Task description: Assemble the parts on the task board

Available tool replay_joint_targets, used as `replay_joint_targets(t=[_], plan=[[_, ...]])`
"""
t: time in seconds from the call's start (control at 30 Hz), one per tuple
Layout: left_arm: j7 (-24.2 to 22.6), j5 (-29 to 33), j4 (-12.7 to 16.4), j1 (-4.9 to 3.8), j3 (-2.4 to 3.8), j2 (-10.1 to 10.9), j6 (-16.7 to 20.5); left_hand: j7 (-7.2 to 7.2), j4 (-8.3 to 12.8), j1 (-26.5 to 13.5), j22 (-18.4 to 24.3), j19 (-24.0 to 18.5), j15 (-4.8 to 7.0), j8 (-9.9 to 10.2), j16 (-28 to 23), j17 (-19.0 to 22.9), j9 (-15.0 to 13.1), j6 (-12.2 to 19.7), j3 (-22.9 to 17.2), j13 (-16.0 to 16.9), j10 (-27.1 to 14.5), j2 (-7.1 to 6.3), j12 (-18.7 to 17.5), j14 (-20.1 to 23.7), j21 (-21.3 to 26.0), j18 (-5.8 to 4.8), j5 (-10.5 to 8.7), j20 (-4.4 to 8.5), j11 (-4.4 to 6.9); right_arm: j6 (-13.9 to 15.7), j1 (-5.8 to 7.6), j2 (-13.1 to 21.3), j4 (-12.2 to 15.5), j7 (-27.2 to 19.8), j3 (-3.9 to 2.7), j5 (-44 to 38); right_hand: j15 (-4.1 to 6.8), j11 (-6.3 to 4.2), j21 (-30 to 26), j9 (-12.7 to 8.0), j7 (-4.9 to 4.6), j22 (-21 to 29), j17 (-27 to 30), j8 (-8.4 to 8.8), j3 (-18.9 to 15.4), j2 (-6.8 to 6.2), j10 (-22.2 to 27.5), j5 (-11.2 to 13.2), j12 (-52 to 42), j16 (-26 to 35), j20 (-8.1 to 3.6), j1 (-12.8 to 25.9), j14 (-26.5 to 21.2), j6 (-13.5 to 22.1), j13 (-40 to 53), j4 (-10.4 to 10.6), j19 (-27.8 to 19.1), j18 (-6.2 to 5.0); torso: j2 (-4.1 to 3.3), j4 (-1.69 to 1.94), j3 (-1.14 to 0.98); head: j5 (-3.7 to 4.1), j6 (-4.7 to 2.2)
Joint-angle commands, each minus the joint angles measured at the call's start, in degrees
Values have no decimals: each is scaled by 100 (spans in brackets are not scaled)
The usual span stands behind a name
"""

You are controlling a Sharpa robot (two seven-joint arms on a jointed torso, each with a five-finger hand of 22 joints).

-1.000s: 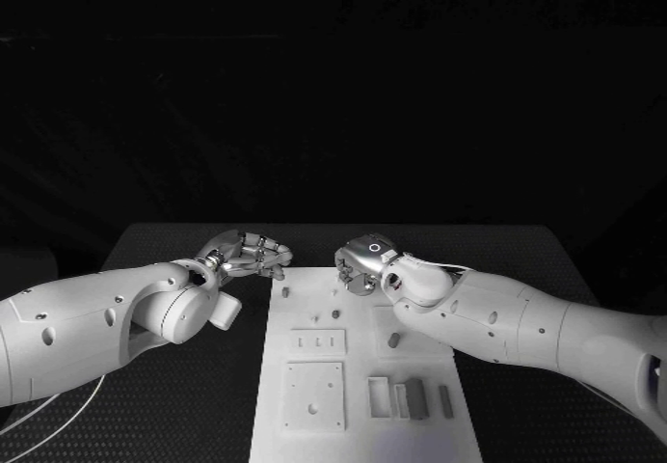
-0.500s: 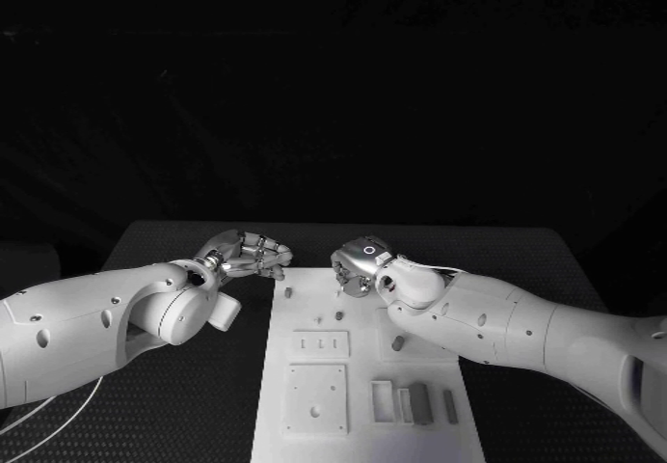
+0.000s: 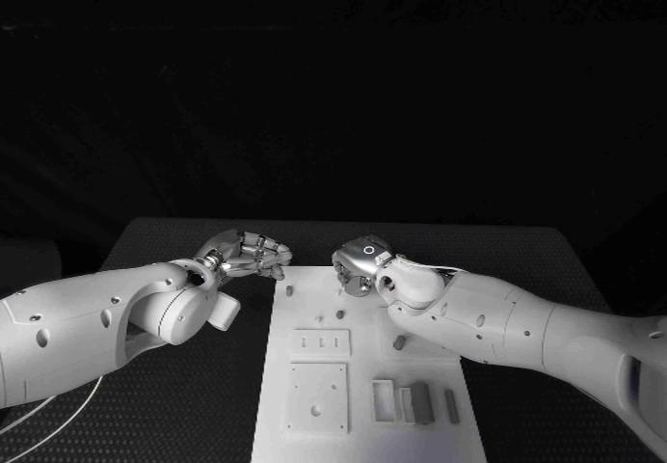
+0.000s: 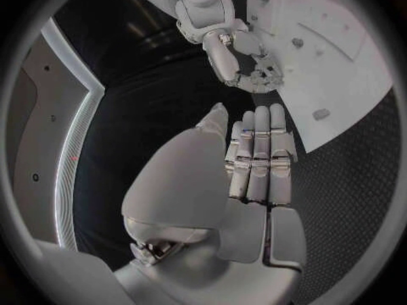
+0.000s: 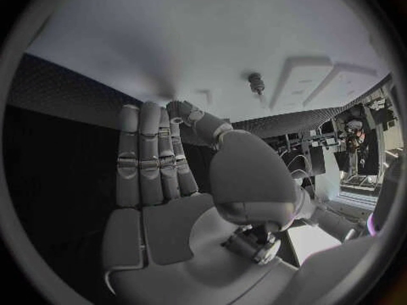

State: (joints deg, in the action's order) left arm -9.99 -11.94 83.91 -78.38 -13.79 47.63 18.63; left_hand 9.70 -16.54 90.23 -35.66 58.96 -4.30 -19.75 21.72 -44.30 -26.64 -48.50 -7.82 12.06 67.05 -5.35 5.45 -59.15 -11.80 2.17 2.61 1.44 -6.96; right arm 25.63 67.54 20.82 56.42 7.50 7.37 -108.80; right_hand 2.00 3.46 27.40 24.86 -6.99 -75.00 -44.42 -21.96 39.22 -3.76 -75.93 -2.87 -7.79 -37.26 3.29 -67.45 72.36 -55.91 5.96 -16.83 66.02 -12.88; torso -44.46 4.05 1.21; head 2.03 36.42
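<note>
1. Compared with one second ago, in the head view: right hand (image 3: 360,265) in nearly the same place at the far end of the task board (image 3: 364,386), forearm still lying across the board's right side; left hand (image 3: 248,255) in the same place as before.
2. Head view now: left hand above the black table (image 3: 167,405), just beside the board's far left corner, fingers curled inward with nothing seen inside. Right hand over the board's far edge, fingers bent down; grasp not possible to tell here. Small grey parts (image 3: 413,402) lying on the near right of the board.
3. Left wrist view: own fingers (image 4: 258,159) straight and side by side, palm empty.
4. Right wrist view: own fingers (image 5: 151,159) straight, close together, holding nothing, above the white board (image 5: 212,41).
</note>
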Motion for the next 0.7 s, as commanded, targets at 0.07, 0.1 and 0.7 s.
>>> replay_joint_targets(t=[0.07,0.1,0.7], plan=[[-65,19,13,-14,5,-7,-6,35,-4,-36,-9,-2,6,30,-32,-9,-9,26,40,8,-20,-27,-41,-17,19,29,25,2,-17,-59,1,-23,-23,30,-3,-161,43,10,29,7,-14,-140,-10,-17,43,2,-42,-2,-4,-24,-34,-67,14,-42,147,1,-22,-212,0,-10,-1,2,0],[-65,19,12,-14,5,-9,-8,35,-4,-37,-9,-2,6,31,-33,-10,-9,26,40,8,-20,-27,-42,-18,19,29,25,2,-17,-62,1,-26,-24,28,-3,-161,42,10,30,7,-14,-140,-10,-17,44,2,-42,-2,-4,-24,-34,-67,14,-43,148,2,-23,-212,0,-10,-1,2,0],[-46,19,9,-22,5,-2,-19,43,-5,-49,-14,-1,5,42,-46,-23,-12,39,46,12,-26,-36,-58,-21,25,29,24,2,-21,-63,1,-55,-165,-57,-2,311,-290,389,35,-230,-428,-116,-29,539,61,-578,1060,3,420,81,70,113,-161,914,-129,75,-226,-212,-3,-6,3,7,7]])
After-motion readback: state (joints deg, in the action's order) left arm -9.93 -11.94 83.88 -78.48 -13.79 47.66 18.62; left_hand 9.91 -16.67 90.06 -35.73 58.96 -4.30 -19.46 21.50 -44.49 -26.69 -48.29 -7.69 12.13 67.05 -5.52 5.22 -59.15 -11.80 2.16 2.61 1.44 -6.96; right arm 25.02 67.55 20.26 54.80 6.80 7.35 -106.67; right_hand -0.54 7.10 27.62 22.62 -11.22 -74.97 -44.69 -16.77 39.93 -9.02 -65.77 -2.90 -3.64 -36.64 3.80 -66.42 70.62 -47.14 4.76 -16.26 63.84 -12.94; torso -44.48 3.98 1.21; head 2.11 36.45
